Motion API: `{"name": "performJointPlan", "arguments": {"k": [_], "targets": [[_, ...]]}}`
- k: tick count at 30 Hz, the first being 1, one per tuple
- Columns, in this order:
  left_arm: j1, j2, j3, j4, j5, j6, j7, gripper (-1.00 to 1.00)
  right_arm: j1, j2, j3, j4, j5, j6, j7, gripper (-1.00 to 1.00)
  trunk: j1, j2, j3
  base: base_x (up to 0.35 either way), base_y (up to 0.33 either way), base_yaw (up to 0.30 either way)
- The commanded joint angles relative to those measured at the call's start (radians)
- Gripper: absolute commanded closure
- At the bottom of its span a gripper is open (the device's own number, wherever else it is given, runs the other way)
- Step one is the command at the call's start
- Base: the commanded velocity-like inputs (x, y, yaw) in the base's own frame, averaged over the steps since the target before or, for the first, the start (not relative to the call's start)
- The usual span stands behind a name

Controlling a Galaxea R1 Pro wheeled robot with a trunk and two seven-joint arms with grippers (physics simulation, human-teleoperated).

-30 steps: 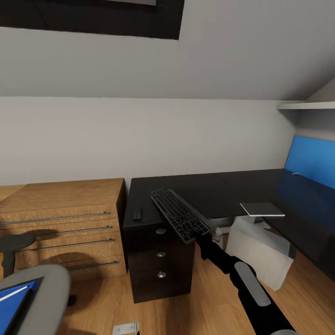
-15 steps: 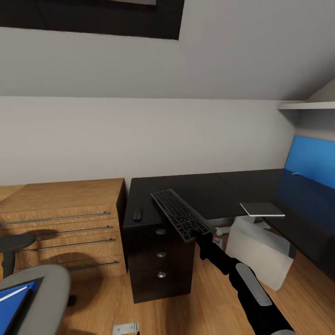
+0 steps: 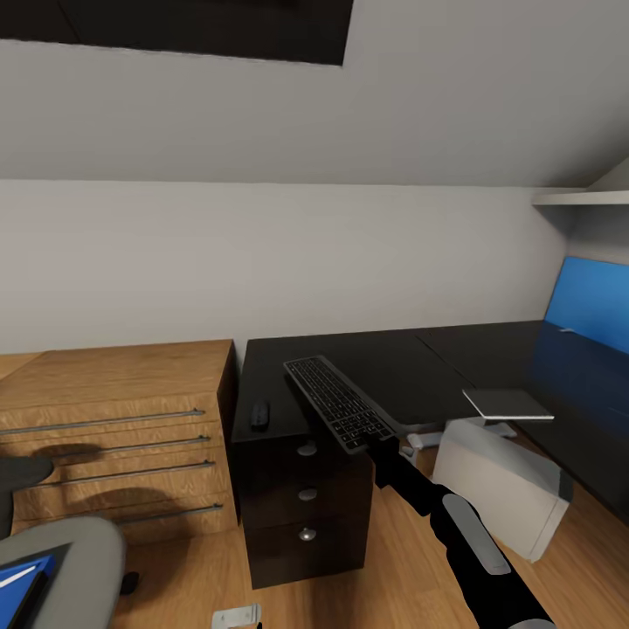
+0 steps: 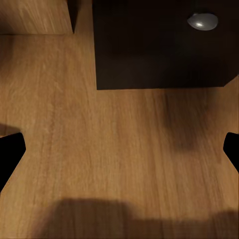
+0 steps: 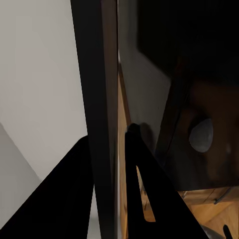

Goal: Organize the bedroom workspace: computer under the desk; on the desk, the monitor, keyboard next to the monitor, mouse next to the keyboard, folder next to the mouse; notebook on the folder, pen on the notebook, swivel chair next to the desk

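Observation:
My right gripper (image 3: 370,444) is shut on the near end of the keyboard (image 3: 339,404), holding it tilted above the front edge of the black desk (image 3: 393,360). In the right wrist view the keyboard (image 5: 97,74) runs edge-on between the two fingers (image 5: 142,184). The small black mouse (image 3: 259,413) lies on the desk's left end. A thin grey notebook (image 3: 509,404) overhangs the desk's inner edge above the white computer (image 3: 502,485). The swivel chair (image 3: 61,559) carries the blue folder (image 3: 16,581) at the lower left. My left gripper (image 4: 119,149) hangs open over the floor. The monitor is out of view.
A light wooden drawer chest (image 3: 114,419) stands against the desk's left side. The desk's drawers have silver knobs (image 3: 307,448). A blue back panel (image 3: 590,306) and a white shelf (image 3: 581,198) are at the right. Wood floor (image 4: 99,124) lies before the drawers.
The whole picture has shifted a little, so the camera moved. The keyboard stays in my right gripper at the same spot in front of me.

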Motion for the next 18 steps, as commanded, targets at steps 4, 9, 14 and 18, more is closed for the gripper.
{"name": "performJointPlan", "arguments": {"k": [4, 9, 14, 18], "targets": [[-0.001, 0.001, -0.005, -0.001, 0.01, -0.001, 0.005, -1.0, -0.001, -0.001, 0.002, 0.0, -0.004, 0.001, 0.005, 1.0, 0.0, 0.0, -0.001, 0.073, 0.009, 0.0], [-0.001, 0.001, -0.005, -0.001, 0.01, 0.0, 0.004, -1.0, -0.001, -0.001, 0.002, 0.0, -0.004, 0.001, 0.004, 1.0, 0.0, 0.0, -0.001, 0.013, 0.002, 0.0], [-0.001, 0.001, -0.005, -0.001, 0.01, 0.0, 0.004, -1.0, -0.001, -0.001, 0.002, 0.0, -0.004, 0.001, 0.002, 1.0, 0.0, 0.0, -0.001, 0.001, 0.0, 0.0], [-0.001, 0.002, -0.005, -0.001, 0.01, 0.0, 0.004, -1.0, -0.001, -0.001, 0.003, -0.001, -0.004, 0.001, 0.001, 1.0, 0.0, 0.0, -0.001, 0.0, 0.0, 0.0]]}}
